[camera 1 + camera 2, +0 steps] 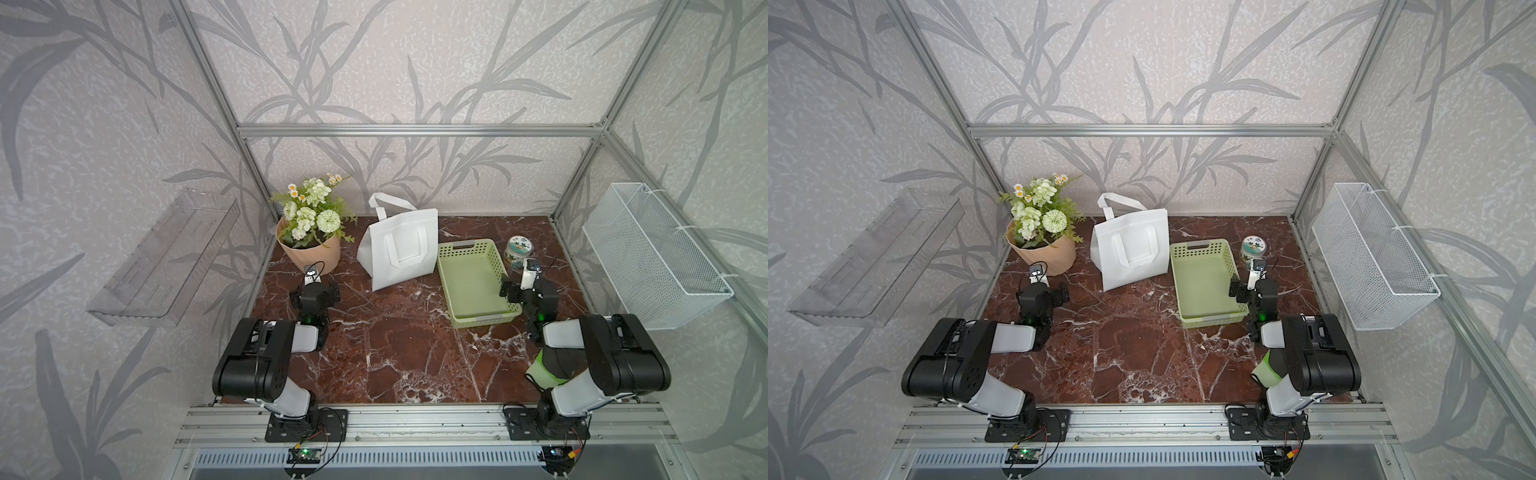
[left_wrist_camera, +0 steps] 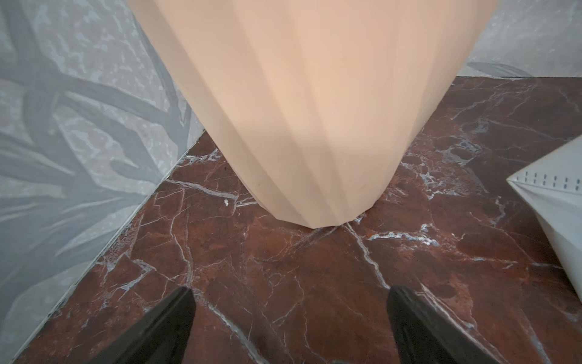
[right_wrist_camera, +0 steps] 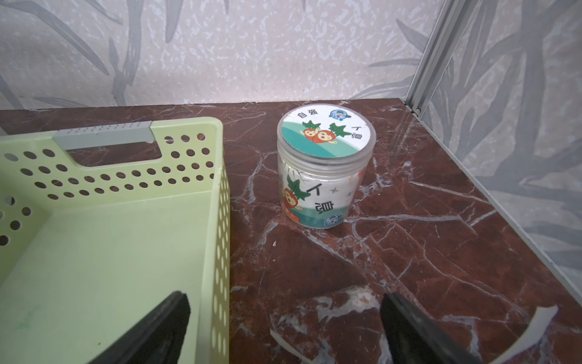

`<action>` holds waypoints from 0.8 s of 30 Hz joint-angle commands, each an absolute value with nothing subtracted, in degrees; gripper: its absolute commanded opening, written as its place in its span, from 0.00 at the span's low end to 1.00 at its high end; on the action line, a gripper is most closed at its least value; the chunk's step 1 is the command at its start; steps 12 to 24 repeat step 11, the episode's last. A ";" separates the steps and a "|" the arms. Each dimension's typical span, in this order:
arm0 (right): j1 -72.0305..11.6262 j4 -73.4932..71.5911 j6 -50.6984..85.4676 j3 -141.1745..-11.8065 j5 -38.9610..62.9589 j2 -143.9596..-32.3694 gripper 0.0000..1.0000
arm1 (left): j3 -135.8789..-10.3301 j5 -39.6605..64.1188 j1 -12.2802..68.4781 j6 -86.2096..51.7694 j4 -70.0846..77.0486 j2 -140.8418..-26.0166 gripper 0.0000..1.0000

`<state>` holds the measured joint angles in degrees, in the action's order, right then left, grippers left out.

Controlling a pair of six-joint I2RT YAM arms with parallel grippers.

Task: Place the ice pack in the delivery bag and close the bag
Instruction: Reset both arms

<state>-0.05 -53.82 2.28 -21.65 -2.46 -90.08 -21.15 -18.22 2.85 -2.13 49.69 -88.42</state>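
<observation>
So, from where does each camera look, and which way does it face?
Top views: high at the front, facing down and back over the marble table; left arm and right arm show.
Left wrist: low, facing the brown paper flower wrap; left gripper, open, shows.
Right wrist: low, facing the lidded jar beside the green basket; right gripper, open, shows.
Shared: left wrist and top views both catch the delivery bag.

The delivery bag [image 1: 399,249] [image 1: 1129,249], a white fabric tote, stands upright. One loop handle is raised, the other folded down its front. It stands ahead-right of the left gripper [image 2: 289,294], left of the right gripper [image 3: 283,299].
</observation>
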 commanded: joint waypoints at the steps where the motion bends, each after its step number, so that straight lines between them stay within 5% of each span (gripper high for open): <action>1: -0.18 -55.65 2.20 -21.23 -2.02 -90.53 0.99 | -21.36 -19.05 2.46 -2.03 53.85 -88.94 1.00; 24: -0.18 -55.46 2.15 -21.31 -1.92 -90.52 0.99 | -22.79 -18.72 2.37 -2.52 47.72 -87.06 1.00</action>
